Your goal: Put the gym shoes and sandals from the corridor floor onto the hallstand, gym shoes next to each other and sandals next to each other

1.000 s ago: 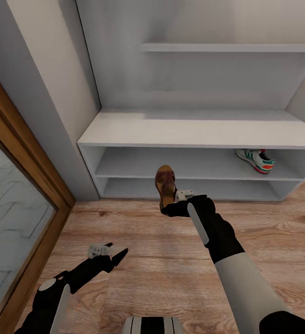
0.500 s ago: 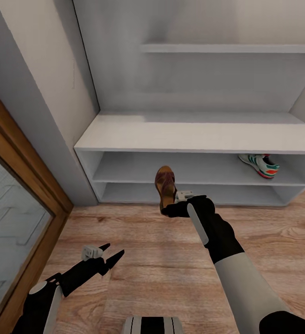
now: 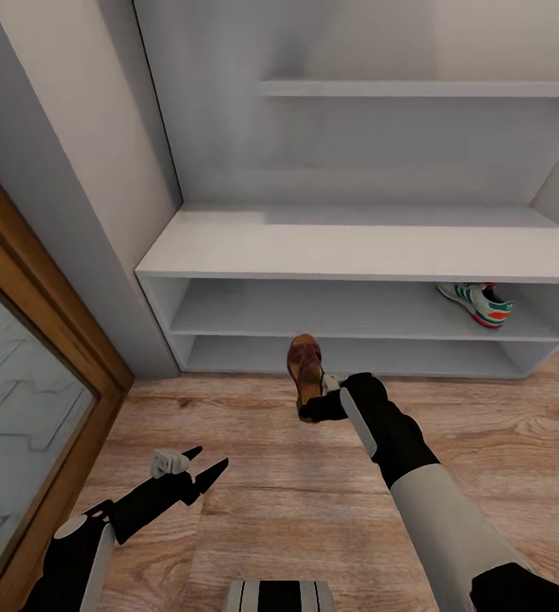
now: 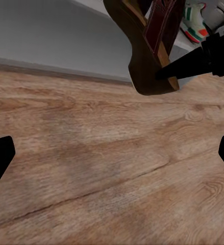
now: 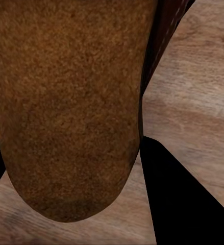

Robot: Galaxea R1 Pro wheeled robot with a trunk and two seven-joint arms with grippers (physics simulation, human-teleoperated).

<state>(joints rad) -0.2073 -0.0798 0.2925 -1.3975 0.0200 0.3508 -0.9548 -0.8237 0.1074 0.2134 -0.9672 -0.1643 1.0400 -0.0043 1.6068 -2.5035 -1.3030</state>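
Gripping one sandal [image 3: 305, 364] by its heel end, your right tool [image 3: 312, 410] holds it clear of the corridor floor [image 3: 313, 501], toe pointing toward the hallstand [image 3: 356, 246]. From your head camera the sandal hangs just in front of the open lower shelf level, roughly midway along the front edge of the hallstand, and it is not yet on any shelf. Your left wrist camera gives you the side view: the dark sole of the sandal [image 4: 150, 56] sits above the planks with one black finger of the right tool [image 4: 185, 64] pressed against it near the heel. Your right wrist camera looks straight along the tan footbed [image 5: 66, 102], with a dark finger [image 5: 178, 194] closed against its side and the wood floor [image 5: 198, 97] beyond.

One gym shoe [image 3: 475, 303] already lies on the upper open shelf level, near the right end of the hallstand, its red-orange patch facing outward. You can catch the same shoe [image 4: 195, 23] behind the sandal in your left wrist camera.

Your left tool [image 3: 205, 463] hovers low over the floor near the wooden door frame [image 3: 50, 314], well apart from the hallstand, its two fingers spread and nothing between them.
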